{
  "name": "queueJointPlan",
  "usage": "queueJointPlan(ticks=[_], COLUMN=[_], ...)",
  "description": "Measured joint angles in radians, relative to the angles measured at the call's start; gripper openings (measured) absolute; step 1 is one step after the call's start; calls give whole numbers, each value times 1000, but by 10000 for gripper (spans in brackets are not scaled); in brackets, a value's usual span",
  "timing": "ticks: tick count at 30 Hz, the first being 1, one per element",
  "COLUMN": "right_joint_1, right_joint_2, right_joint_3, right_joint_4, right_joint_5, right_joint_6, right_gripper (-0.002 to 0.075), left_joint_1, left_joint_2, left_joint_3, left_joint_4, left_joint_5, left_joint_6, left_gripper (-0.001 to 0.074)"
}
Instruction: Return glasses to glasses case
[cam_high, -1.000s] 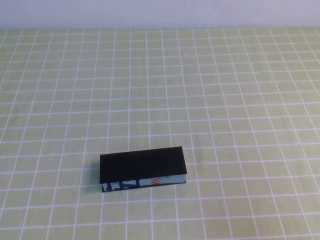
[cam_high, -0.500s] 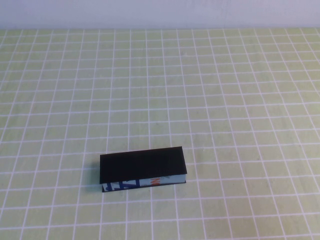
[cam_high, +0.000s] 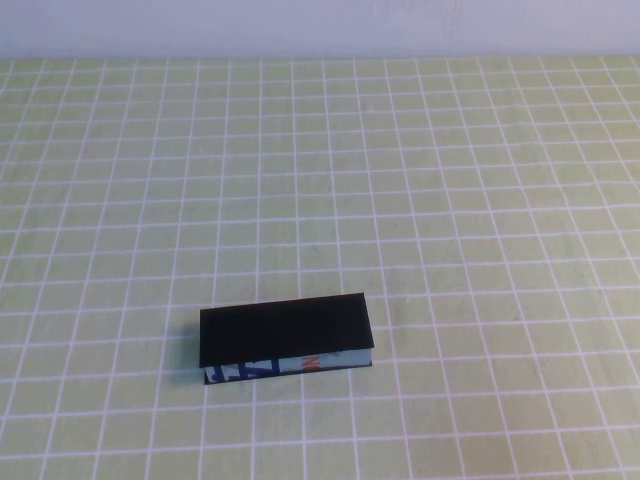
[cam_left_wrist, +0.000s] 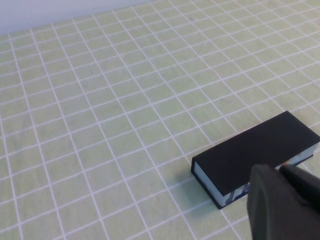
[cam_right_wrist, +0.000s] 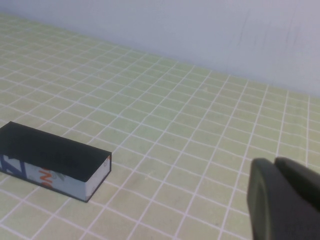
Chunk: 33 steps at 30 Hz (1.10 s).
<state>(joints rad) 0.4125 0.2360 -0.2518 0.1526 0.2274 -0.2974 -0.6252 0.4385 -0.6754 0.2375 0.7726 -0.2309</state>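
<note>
The glasses case (cam_high: 285, 330) lies closed on the checked cloth, near the front and a little left of centre, with its black lid on top and its light blue printed side facing me. It also shows in the left wrist view (cam_left_wrist: 255, 157) and the right wrist view (cam_right_wrist: 50, 157). The glasses are not in view. My left gripper (cam_left_wrist: 279, 170) is shut and empty, held well above the table, away from the case. My right gripper (cam_right_wrist: 275, 162) is shut and empty, well off to the case's right. Neither arm shows in the high view.
A yellow-green cloth with a white grid (cam_high: 450, 200) covers the table. A pale wall (cam_high: 320, 25) bounds the far edge.
</note>
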Motion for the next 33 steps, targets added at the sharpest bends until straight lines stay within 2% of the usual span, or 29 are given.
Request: queueJointPlan(ticks=[15, 23, 26, 30, 33], right_joint_1=[0, 0, 0, 0, 0], right_joint_2=[0, 0, 0, 0, 0], right_joint_3=[0, 0, 0, 0, 0], right_joint_4=[0, 0, 0, 0, 0], right_joint_5=[2, 2, 4, 4, 4], right_joint_6=[0, 0, 0, 0, 0], right_gripper=[-18, -18, -18, -18, -18], left_joint_1=[0, 2, 41, 141, 216], left_joint_2=[5, 24, 26, 34, 33], left_joint_3=[0, 0, 0, 21, 90], left_joint_4=[-2, -107, -105, -89, -81], left_joint_5=[0, 14, 10, -12, -109], left_joint_6=[0, 0, 13, 39, 70], left_gripper=[-1, -2, -2, -2, -1])
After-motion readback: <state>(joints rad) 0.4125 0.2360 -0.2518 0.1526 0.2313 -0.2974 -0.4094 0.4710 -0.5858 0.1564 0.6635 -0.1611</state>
